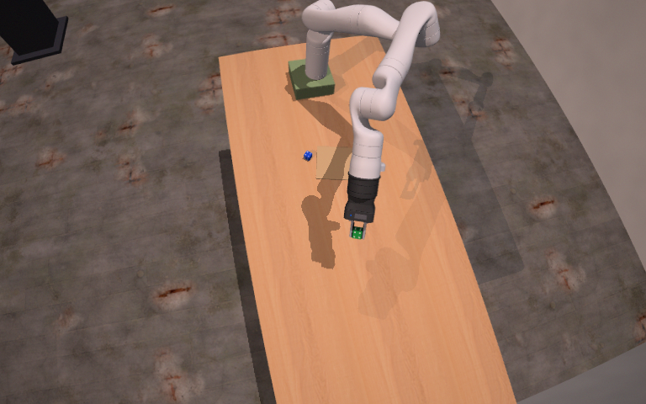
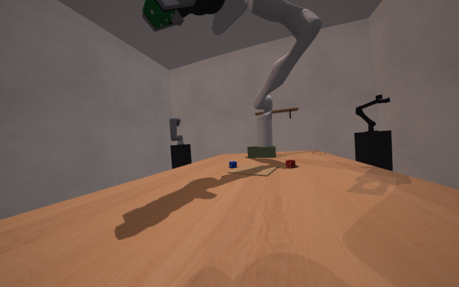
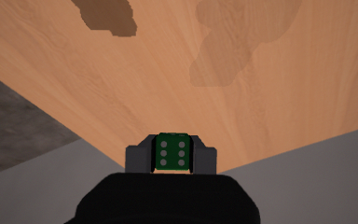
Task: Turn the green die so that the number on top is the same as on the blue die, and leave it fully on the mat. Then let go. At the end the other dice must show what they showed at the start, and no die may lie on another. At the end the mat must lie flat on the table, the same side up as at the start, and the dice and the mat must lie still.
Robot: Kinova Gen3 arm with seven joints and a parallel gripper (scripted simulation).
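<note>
My gripper (image 1: 357, 232) (image 2: 161, 17) (image 3: 172, 147) is shut on the green die (image 1: 357, 233) (image 2: 158, 13) (image 3: 172, 151) and holds it high above the table, well in front of the mat. The six-pip face of the die shows in the wrist view. The thin tan mat (image 1: 330, 164) (image 2: 257, 171) lies flat on the table, partly under the arm in the top view. The blue die (image 1: 307, 155) (image 2: 232, 164) sits on the table just left of the mat. The red die (image 2: 290, 163) sits right of the mat; the arm hides it in the top view.
The arm's green base block (image 1: 310, 82) (image 2: 260, 151) stands at the far end of the long wooden table (image 1: 381, 309) (image 2: 236, 229) (image 3: 186, 84). The table's edge and the grey wall show in the wrist view's lower corners. Black pedestals (image 2: 373, 149) stand off the table.
</note>
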